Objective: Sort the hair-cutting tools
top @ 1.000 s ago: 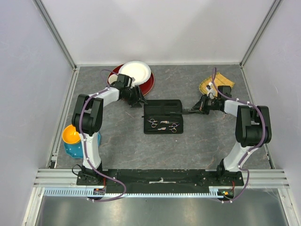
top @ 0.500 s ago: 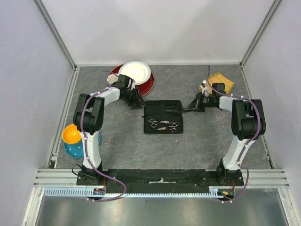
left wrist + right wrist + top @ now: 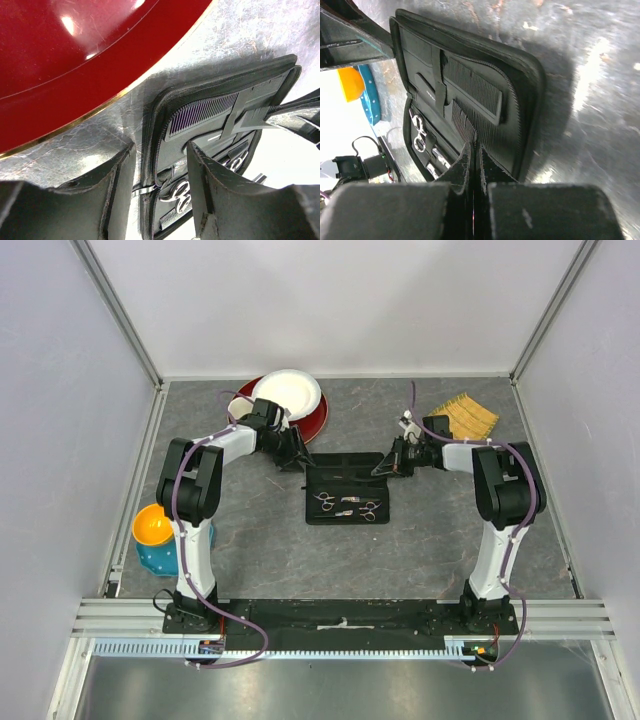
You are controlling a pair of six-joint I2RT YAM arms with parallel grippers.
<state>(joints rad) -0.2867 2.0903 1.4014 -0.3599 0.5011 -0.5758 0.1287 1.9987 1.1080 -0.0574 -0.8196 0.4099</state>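
The black case (image 3: 345,490) lies open at mid-table. Silver scissors (image 3: 325,502) sit in its near half and show in the left wrist view (image 3: 181,192) and the right wrist view (image 3: 418,131). Two black combs lie in its far half: a plain comb (image 3: 472,92) under a strap, and a comb with a handle (image 3: 459,120) beside it. My right gripper (image 3: 472,146) is shut on the toothed end of the handled comb, at the case's right side (image 3: 383,469). My left gripper (image 3: 161,150) is open, its fingers astride the case's far left corner (image 3: 298,458).
A red plate (image 3: 312,420) with a white plate (image 3: 288,393) on it sits behind the left gripper, close in the left wrist view (image 3: 75,60). An orange bowl (image 3: 152,526) rests on a blue one (image 3: 158,555) at the left. A yellow bundle (image 3: 465,415) lies far right.
My right gripper has moved left from beside the yellow bundle to the case's right edge, sliding the comb further in. My left gripper has stayed at the case's corner.
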